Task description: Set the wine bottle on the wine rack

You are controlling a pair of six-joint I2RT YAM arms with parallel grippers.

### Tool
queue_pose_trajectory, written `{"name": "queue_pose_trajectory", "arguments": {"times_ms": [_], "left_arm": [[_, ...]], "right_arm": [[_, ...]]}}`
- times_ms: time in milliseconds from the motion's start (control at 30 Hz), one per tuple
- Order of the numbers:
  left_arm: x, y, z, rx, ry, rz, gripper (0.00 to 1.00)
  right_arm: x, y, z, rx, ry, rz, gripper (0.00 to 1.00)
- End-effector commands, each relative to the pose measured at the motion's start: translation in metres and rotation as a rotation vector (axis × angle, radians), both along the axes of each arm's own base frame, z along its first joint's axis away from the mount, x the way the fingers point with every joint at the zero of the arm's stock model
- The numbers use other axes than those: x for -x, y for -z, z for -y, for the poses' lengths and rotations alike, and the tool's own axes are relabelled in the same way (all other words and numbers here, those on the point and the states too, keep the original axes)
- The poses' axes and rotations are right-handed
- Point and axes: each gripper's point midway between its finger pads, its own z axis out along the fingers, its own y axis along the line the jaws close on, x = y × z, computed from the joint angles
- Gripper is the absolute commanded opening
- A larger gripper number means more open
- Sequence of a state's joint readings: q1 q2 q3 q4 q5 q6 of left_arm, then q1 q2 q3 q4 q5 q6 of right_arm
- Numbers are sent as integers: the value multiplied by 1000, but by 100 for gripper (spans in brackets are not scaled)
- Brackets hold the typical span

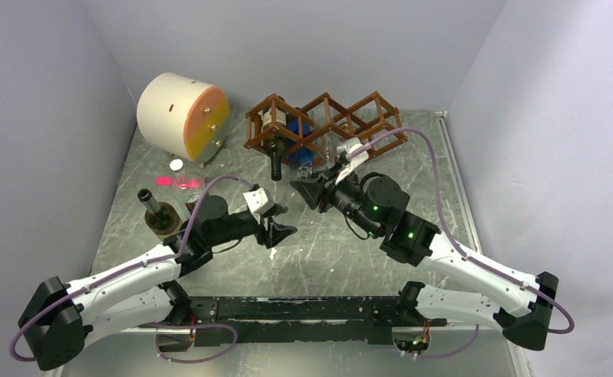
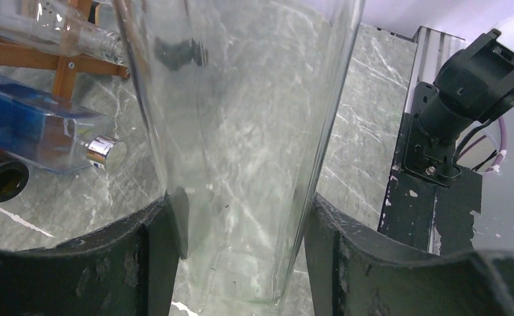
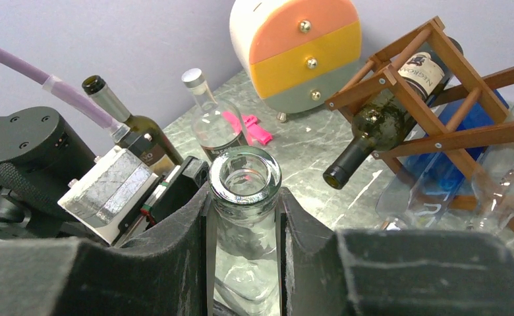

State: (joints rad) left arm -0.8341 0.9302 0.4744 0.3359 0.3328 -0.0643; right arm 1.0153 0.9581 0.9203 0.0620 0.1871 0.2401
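A clear glass wine bottle [image 2: 241,131] is held by both grippers above the table. My left gripper [image 2: 241,201] is shut on its wide body near the base. My right gripper [image 3: 246,197] is shut on its neck [image 3: 244,178], just below the open mouth. In the top view the left gripper [image 1: 278,229] and right gripper [image 1: 307,192] face each other mid-table, in front of the wine rack [image 1: 327,118]. The reddish-brown lattice holds a dark bottle [image 1: 276,149], a blue bottle [image 1: 297,133] and a clear bottle [image 3: 505,164]. The held bottle barely shows in the top view.
A cream-and-orange cylinder [image 1: 181,116] stands at the back left. A dark bottle [image 1: 158,216] and a clear capped bottle [image 3: 208,118] stand upright near the left arm. A pink object [image 3: 248,128] lies on the table.
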Motion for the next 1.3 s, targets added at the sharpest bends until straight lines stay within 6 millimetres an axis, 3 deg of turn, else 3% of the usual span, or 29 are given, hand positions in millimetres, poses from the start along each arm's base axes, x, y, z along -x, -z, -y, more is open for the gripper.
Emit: {"name": "queue_pose_trajectory", "arguments": {"times_ms": [0, 33, 167, 267, 300, 467, 567, 733, 933, 1067, 1267], "left_arm": [[14, -35, 13, 45, 136, 121, 17], [12, -38, 13, 35, 135, 132, 8], [-3, -47, 8, -30, 73, 190, 7], [-13, -60, 0, -80, 32, 278, 7], [-16, -64, -3, -101, 16, 306, 7], [-30, -87, -23, -220, -54, 452, 7], [-37, -90, -36, -312, -82, 569, 7], [-53, -87, -56, -520, -103, 818, 7], [-68, -81, -67, -680, -135, 1000, 7], [-70, -66, -71, -704, -153, 1042, 7], [-69, -56, -74, -722, -163, 1095, 7]], "right_arm": [[13, -49, 3, -120, -53, 64, 0], [14, -51, 4, -122, -54, 62, 6], [16, -51, 13, -122, -35, 36, 56], [17, -49, 20, -108, -18, 18, 71], [18, -62, 25, -128, -6, 26, 72], [25, -81, 40, -163, 10, -5, 73], [29, -89, 43, -160, 2, -23, 73], [26, -82, 41, -77, 23, -100, 72], [17, -47, 29, 59, 42, -189, 71], [17, -2, 12, 226, -8, -293, 73], [19, 49, -8, 375, -87, -394, 75]]}}
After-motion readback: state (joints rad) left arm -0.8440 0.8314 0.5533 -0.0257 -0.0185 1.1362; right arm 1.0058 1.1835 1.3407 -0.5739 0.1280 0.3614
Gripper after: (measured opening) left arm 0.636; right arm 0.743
